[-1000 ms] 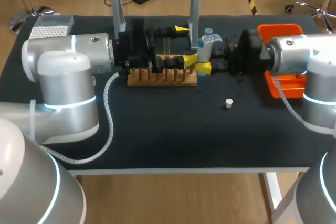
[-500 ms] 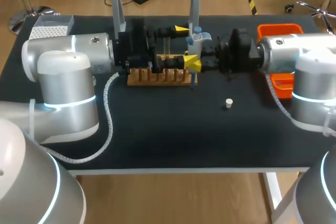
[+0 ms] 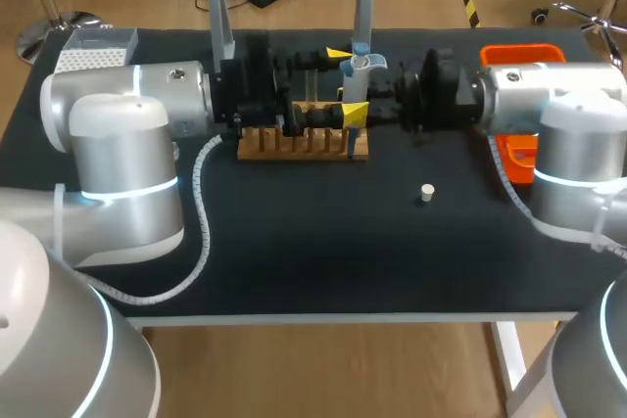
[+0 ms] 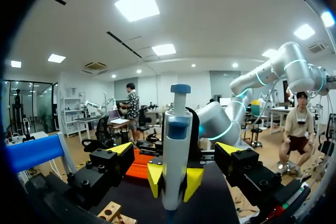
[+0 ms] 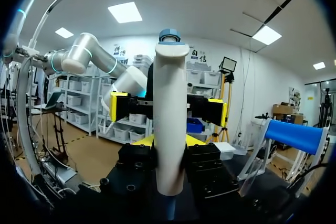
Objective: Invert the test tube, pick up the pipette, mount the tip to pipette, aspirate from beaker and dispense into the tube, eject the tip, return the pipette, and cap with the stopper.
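Right jaws clench the upright pipette [image 3: 355, 75] over the wooden rack [image 3: 294, 145]; left jaws gape.

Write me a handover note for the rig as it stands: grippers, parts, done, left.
Left gripper: open, holding nothing; the pipette stands just ahead of its fingers.
Right gripper: shut on the pipette, which is upright with its lower end over the right end of the wooden rack.
Stopper: loose on the table, in front of the rack and to its right.
Done: pipette picked up.
Cannot tell: tube inverted, tip mounted, liquid drawn; beaker not visible.
Left, at least: eject tip, return pipette, cap.
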